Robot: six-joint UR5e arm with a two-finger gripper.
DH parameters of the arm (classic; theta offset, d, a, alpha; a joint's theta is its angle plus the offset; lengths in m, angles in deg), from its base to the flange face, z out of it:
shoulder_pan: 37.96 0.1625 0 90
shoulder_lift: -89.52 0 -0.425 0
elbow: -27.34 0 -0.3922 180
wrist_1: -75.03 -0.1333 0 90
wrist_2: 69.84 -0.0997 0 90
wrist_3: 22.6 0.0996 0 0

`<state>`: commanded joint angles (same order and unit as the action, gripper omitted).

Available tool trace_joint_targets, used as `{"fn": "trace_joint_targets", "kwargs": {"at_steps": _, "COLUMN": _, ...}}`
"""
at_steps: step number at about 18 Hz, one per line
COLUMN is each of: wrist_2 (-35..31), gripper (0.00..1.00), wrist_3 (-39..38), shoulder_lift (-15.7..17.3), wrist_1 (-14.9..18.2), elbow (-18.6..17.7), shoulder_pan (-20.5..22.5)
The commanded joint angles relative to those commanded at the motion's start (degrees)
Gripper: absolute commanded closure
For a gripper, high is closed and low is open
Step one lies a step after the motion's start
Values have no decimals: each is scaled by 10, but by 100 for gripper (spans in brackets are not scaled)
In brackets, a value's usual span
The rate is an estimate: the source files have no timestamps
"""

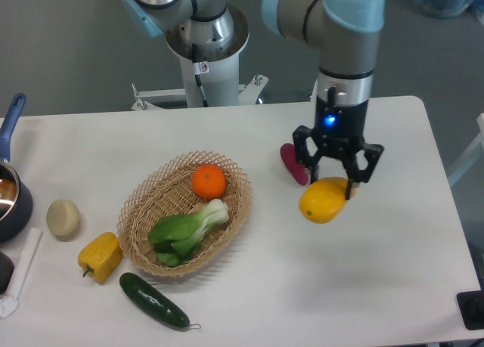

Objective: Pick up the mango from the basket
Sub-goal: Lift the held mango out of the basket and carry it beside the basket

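While the hand grips the mango, purple vegetable partly hidden, basket well apart.

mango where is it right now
The mango is out of the basket, held in the claw over the table's right half, just beside the purple eggplant.

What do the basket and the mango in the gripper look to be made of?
The basket: woven wicker or a similar plant fibre, light tan and matte, with an open lattice rim. The mango, held in the gripper: smooth, evenly yellow-orange skin with a soft sheen and no blemishes; it could be a plastic replica, but real fruit cannot be ruled out.
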<state>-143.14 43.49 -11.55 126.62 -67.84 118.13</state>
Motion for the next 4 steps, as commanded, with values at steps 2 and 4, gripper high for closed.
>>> {"fn": "trace_joint_targets", "kwargs": {"at_steps": 2, "wrist_2": 3, "gripper": 67, "wrist_3": 0, "shoulder_lift": 1, "wrist_1": 1, "elbow": 0, "shoulder_pan": 9}}
{"fn": "trace_joint_targets", "kwargs": {"at_steps": 4, "wrist_2": 4, "gripper": 67, "wrist_3": 11, "shoulder_lift": 1, "wrist_1": 1, "elbow": -1, "shoulder_pan": 15}}
